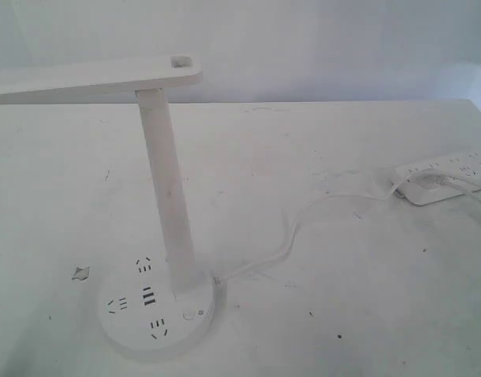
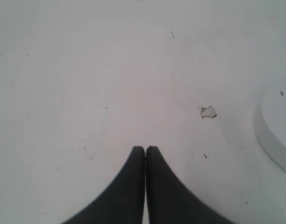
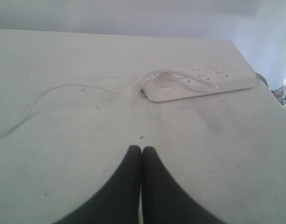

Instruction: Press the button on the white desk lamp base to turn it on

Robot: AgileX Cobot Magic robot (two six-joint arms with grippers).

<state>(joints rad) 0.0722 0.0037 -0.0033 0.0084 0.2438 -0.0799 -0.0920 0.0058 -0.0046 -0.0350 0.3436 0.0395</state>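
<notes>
The white desk lamp (image 1: pixel 168 196) stands at the front left of the table, its slanted post rising to a long flat head (image 1: pixel 91 78). Its round base (image 1: pixel 126 334) carries dark socket slots and two USB ports (image 1: pixel 150 298). The button (image 1: pixel 188 316), a tiny ringed circle with a sun mark beside it, sits on the base just in front of the foot of the post. Neither gripper shows in the exterior view. My left gripper (image 2: pixel 145 148) is shut over bare table, with the base's edge (image 2: pixel 273 126) off to one side. My right gripper (image 3: pixel 142 148) is shut, holding nothing.
A long white power strip (image 1: pixel 448 177) lies at the right edge of the table (image 1: pixel 342 259), also seen as the power strip (image 3: pixel 203 84) in the right wrist view. The lamp's white cord (image 1: pixel 291 228) curves from it to the base. A small chip (image 1: pixel 82 273) marks the tabletop left of the base.
</notes>
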